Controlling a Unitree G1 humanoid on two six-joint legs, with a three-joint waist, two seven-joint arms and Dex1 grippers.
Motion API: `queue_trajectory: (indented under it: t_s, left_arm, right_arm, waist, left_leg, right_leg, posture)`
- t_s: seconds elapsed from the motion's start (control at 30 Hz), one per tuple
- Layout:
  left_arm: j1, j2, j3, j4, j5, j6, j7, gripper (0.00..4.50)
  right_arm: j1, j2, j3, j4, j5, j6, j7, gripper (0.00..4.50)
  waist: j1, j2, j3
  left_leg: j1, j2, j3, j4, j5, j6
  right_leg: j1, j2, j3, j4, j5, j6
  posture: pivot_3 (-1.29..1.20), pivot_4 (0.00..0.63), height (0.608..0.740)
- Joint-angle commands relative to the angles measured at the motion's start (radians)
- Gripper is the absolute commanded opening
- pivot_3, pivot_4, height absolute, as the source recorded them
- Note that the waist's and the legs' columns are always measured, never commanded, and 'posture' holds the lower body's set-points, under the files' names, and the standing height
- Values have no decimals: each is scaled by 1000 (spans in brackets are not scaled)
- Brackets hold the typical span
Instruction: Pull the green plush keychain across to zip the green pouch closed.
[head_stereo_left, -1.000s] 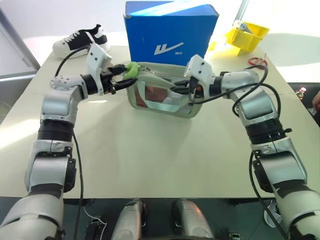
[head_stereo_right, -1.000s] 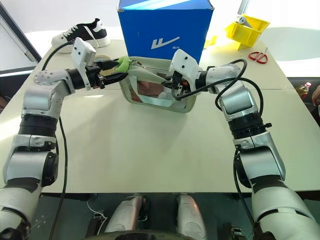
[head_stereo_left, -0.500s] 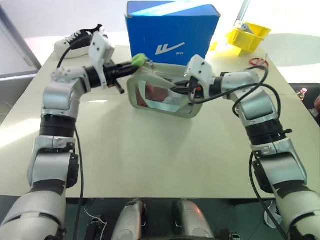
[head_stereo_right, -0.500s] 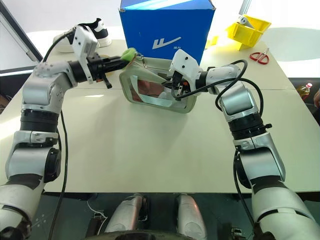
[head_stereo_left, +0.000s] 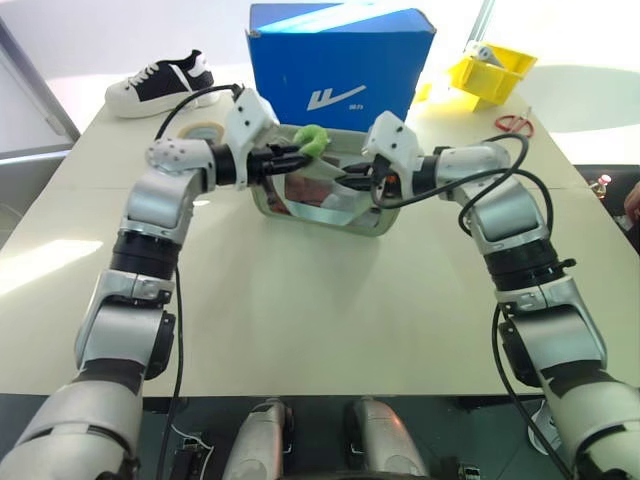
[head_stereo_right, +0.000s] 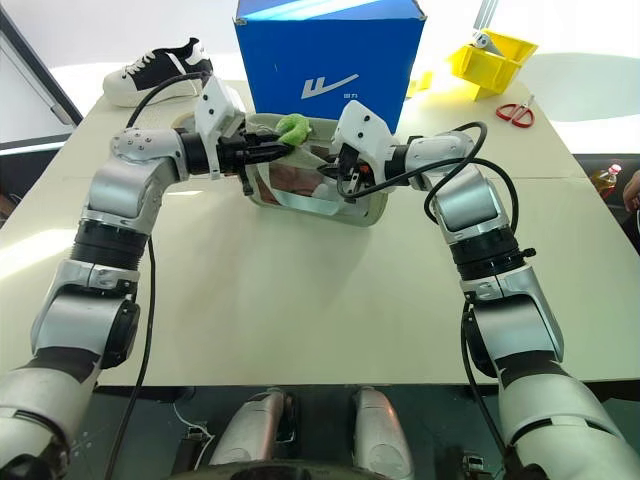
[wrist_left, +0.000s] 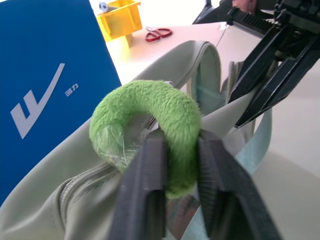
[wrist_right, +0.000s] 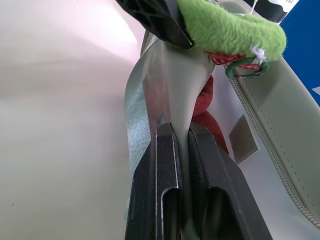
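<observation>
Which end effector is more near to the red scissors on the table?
The right end effector, shut on the green pouch, is on the same side as the red scissors. The left end effector, gripping the green plush keychain, is farther across.

1. The green pouch (head_stereo_left: 320, 195) is a boxy, pale sage-green bag with clear plastic window sides and a zipper along its top. It sits on the far middle part of the table, just in front of a blue box. Something red shows inside through the window. A pale green strap hangs at its right end.
2. The green plush keychain (wrist_left: 150, 122) is a small, bright lime-green fuzzy ring, doughnut-shaped. It sits at the top of the pouch, about midway along the zipper line, raised just above the top edge. A small ring with a bit of red links it to the zipper (wrist_right: 245, 70).
</observation>
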Motion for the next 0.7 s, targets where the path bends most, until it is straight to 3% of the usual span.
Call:
queue_trajectory:
  t_s: [0.03, 0.1, 0.4, 0.7]
  left_arm:
    - [-29, 18, 22, 0, 9, -6, 7, 2552]
    - [-40, 20, 29, 7, 6, -1, 14, 3567]
    - [-86, 109, 108, 35, -36, 28, -10, 3567]
    - [1, 154, 128, 68, -25, 15, -18, 3567]
  right_arm:
    - [-3, 1, -12, -31, 15, -1, 2, 0]
    - [-4, 1, -11, -28, 15, -2, 1, 0]
    - [-9, 0, -9, -16, 10, -11, 2, 0]
    - [-49, 8, -4, 47, -5, -47, -3, 0]
  waist:
    - [0, 0, 0]
    - [1, 0, 0]
    - [0, 0, 0]
    - [0, 0, 0]
  left_leg:
    - [0, 0, 0, 0, 0, 0]
    - [0, 0, 0, 0, 0, 0]
    - [0, 0, 0, 0, 0, 0]
    - [0, 0, 0, 0, 0, 0]
  right_leg:
    - [0, 0, 0, 0, 0, 0]
    - [0, 0, 0, 0, 0, 0]
    - [0, 0, 0, 0, 0, 0]
    - [0, 0, 0, 0, 0, 0]
  posture:
    - [0, 150, 740]
    - [0, 150, 740]
    - [0, 150, 740]
    - [0, 150, 740]
